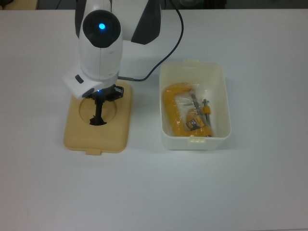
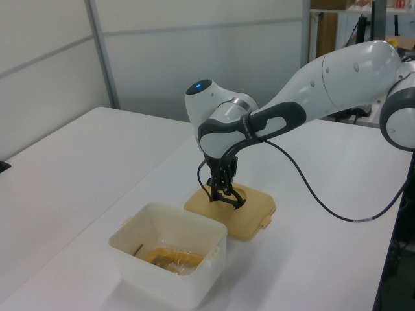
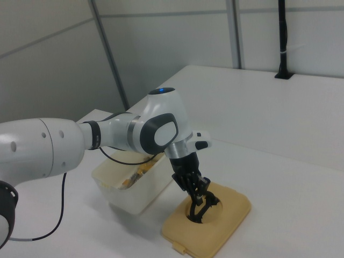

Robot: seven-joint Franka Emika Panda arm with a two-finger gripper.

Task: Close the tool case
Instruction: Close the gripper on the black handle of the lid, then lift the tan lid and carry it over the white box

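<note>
gripper (image 1: pixel 98 113) pinching black handle (image 1: pixel 98 118) of tan lid (image 1: pixel 97 129) | flat on table | tub (image 1: pixel 194 140) open beside | lift straight, keep level, align latch tabs

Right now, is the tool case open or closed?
Open. The white tub has no cover; its tan lid lies flat on the table beside it, apart.
</note>
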